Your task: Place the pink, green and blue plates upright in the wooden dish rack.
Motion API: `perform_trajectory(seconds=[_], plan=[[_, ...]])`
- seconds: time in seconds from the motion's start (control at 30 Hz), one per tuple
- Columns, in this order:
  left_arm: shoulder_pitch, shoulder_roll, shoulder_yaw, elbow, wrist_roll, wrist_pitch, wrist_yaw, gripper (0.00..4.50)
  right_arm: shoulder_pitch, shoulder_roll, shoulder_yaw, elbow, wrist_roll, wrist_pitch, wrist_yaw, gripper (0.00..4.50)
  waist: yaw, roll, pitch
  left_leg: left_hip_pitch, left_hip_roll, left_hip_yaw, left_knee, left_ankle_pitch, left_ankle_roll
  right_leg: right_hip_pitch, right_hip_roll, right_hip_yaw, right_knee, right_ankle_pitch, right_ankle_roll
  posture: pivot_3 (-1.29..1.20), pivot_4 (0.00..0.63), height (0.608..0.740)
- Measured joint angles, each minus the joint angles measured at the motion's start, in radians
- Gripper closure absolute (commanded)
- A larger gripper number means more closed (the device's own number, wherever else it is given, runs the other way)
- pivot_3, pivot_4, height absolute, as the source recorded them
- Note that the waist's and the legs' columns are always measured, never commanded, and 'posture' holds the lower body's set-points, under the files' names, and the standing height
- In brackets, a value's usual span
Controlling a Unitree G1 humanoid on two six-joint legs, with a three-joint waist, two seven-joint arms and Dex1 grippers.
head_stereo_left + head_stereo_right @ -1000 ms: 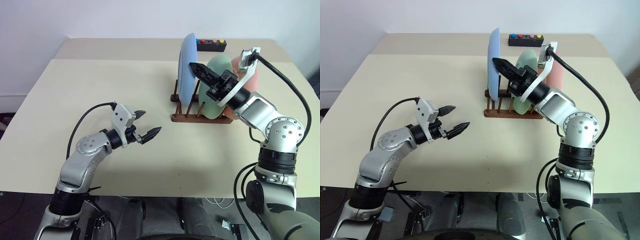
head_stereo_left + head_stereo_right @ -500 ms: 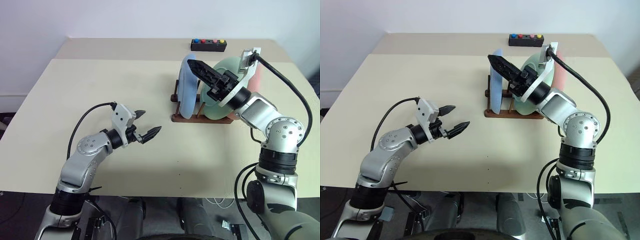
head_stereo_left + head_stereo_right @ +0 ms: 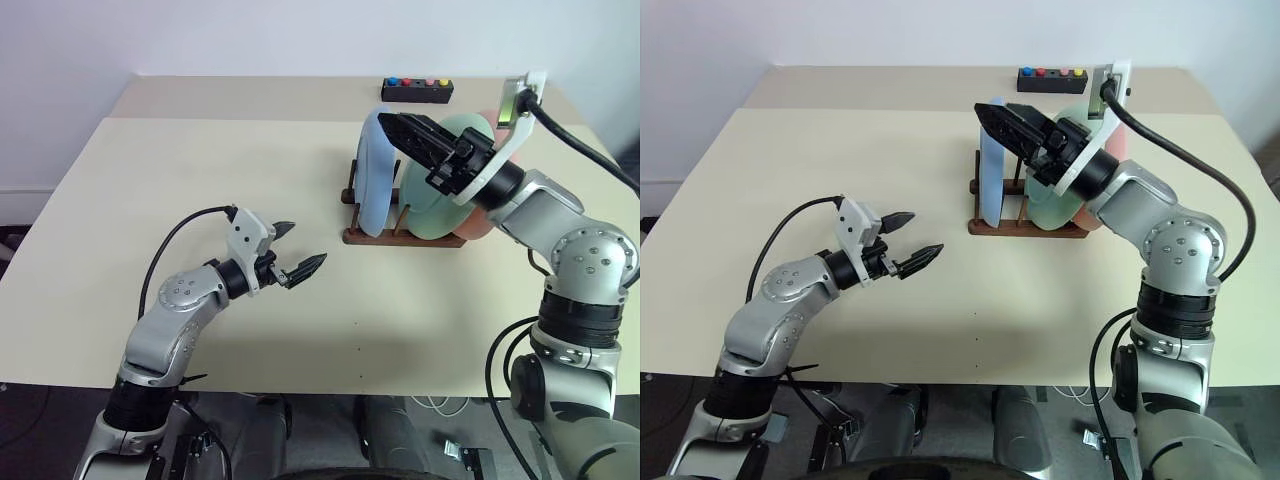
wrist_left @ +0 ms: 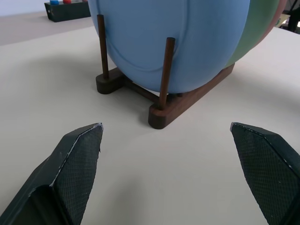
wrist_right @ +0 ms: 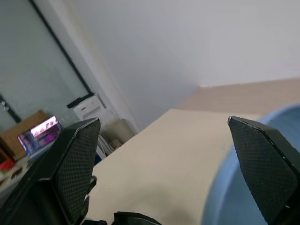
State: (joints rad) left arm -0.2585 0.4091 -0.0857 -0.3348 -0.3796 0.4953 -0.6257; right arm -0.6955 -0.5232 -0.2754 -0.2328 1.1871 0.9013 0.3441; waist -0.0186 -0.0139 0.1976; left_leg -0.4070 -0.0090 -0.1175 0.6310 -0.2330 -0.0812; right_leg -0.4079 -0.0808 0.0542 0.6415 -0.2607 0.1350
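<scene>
The light blue plate (image 3: 374, 172) stands upright in the leftmost slot of the wooden dish rack (image 3: 400, 238). To its right stand the mint green plate (image 3: 432, 200) and the pink plate (image 3: 1118, 146), mostly hidden by the green one. My right gripper (image 3: 405, 135) hovers open just above the blue plate's top rim, holding nothing. In its wrist view the blue plate (image 5: 262, 164) curves below the open right gripper (image 5: 163, 120). My left gripper (image 3: 300, 245) is open and empty over the table, left of the rack, facing the blue plate (image 4: 178, 37) and the rack (image 4: 187, 101).
A small black box with coloured buttons (image 3: 417, 90) lies at the far side of the table (image 3: 200, 170), behind the rack. The table stretches wide to the left of the rack. Cables trail from both wrists.
The blue plate went down from a raised position into the rack's leftmost slot. My right gripper opened, let it go, then rose and rolled. The left arm stayed still.
</scene>
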Motion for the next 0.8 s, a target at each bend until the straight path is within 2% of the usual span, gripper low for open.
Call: perform_trajectory(seconds=[0.1, 0.2, 0.3, 0.43, 0.53, 0.63, 0.8], plan=[[0.001, 0.0, -0.001, -0.001, -0.001, 0.0, 0.0, 0.0, -0.001, -0.062, -0.016, -0.02, -0.02, -0.009, 0.025, 0.08, 0.003, 0.0, 0.0, 0.0, 0.0, 0.0, 0.0, 0.0, 0.0, 0.0, 0.0, 0.0, -0.001, 0.0, 0.0, 0.0, 0.15, 0.734], [0.001, 0.002, -0.01, -0.003, -0.002, 0.0, -0.007, 0.0, 0.041, -0.155, -0.065, -0.036, -0.037, -0.017, 0.061, 0.89, 0.009, 0.0, 0.0, -0.001, 0.0, 0.0, 0.0, 0.0, 0.0, 0.001, 0.0, 0.0, -0.004, 0.0, 0.0, 0.0, 0.15, 0.734], [0.008, 0.017, -0.021, -0.003, -0.003, 0.001, -0.031, 0.0, 0.194, -0.291, -0.141, -0.115, -0.065, -0.015, 0.14, 2.39, 0.009, 0.0, 0.0, -0.002, 0.0, 0.0, -0.001, -0.001, 0.002, 0.001, 0.0, -0.001, -0.009, 0.0, 0.001, 0.0, 0.15, 0.734], [-0.02, 0.012, -0.062, 0.002, -0.002, 0.0, -0.061, 0.0, 0.324, -0.359, -0.212, -0.2, -0.064, -0.014, 0.199, 4.31, 0.002, 0.001, 0.0, -0.001, 0.001, 0.002, -0.001, -0.001, 0.002, 0.002, 0.0, 0.0, -0.009, 0.0, 0.001, 0.0, 0.15, 0.734], [-0.034, 0.015, -0.093, 0.021, 0.0, -0.003, -0.095, 0.0, 0.448, -0.439, -0.257, -0.257, -0.138, -0.02, 0.216, 4.41, 0.006, 0.001, 0.0, -0.001, 0.001, 0.002, 0.0, -0.001, 0.002, 0.003, 0.0, 0.0, -0.009, 0.0, 0.0, 0.0, 0.15, 0.734], [-0.057, 0.015, -0.12, 0.053, 0.001, -0.008, -0.139, 0.0, 0.57, -0.471, -0.269, -0.306, -0.236, -0.036, 0.237, 4.41, 0.008, 0.001, 0.0, -0.001, 0.001, 0.002, 0.001, -0.001, 0.002, 0.004, 0.0, 0.0, -0.01, -0.001, -0.002, 0.0, 0.15, 0.734], [-0.091, 0.0, -0.142, 0.078, 0.003, -0.028, -0.177, 0.0, 0.626, -0.47, -0.265, -0.355, -0.304, -0.064, 0.241, 4.41, 0.005, 0.001, 0.0, -0.001, 0.001, 0.002, 0.0, -0.001, 0.002, 0.004, 0.0, 0.0, -0.01, 0.0, -0.001, 0.0, 0.15, 0.734]])
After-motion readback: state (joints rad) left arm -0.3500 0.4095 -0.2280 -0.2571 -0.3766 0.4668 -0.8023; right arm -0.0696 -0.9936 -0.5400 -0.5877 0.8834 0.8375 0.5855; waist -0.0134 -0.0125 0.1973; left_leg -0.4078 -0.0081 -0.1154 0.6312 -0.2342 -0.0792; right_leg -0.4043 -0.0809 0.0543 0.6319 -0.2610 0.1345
